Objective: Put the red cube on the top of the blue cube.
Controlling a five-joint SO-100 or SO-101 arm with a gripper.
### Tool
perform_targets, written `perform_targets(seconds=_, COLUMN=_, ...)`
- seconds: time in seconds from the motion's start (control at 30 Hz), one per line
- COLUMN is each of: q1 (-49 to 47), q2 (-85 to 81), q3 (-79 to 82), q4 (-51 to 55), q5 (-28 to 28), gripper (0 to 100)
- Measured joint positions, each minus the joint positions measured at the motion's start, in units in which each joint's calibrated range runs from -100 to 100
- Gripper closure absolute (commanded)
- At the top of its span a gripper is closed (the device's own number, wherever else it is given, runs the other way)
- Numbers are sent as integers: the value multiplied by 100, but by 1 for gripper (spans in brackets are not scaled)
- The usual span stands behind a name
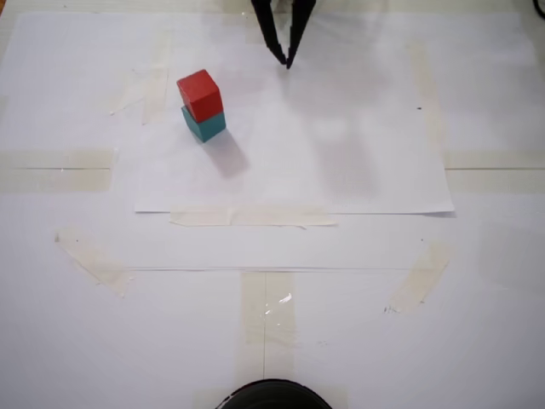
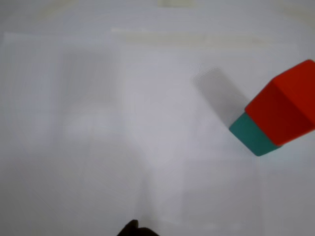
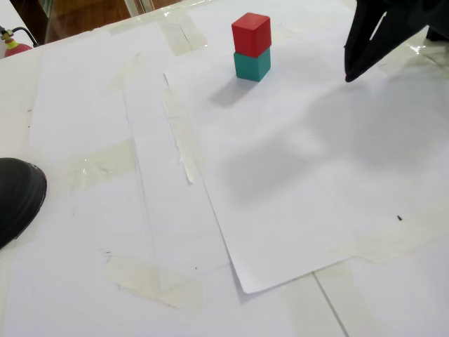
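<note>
The red cube (image 1: 199, 92) sits squarely on top of the blue cube (image 1: 206, 126), a little twisted against it, in the upper left of a fixed view; the pair stands on a white paper sheet (image 1: 341, 162) taped over the table (image 1: 477, 281). In another fixed view the stack shows near the top centre, red (image 3: 251, 32) over teal (image 3: 252, 65), with its shadow falling toward the lower left. The black hand (image 1: 285, 60) hangs at the top edge, to the right of the cubes and well apart from them. Its two fingers converge until the tips nearly meet, and it holds nothing. In the wrist view the stack fills the right edge, red (image 2: 288, 105) above teal (image 2: 251, 135).
</note>
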Motion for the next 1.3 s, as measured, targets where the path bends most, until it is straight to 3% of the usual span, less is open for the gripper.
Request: perform_targets(seconds=1.3, q1=58, q2=0, q3=0, q4=285, q5=49, gripper=100)
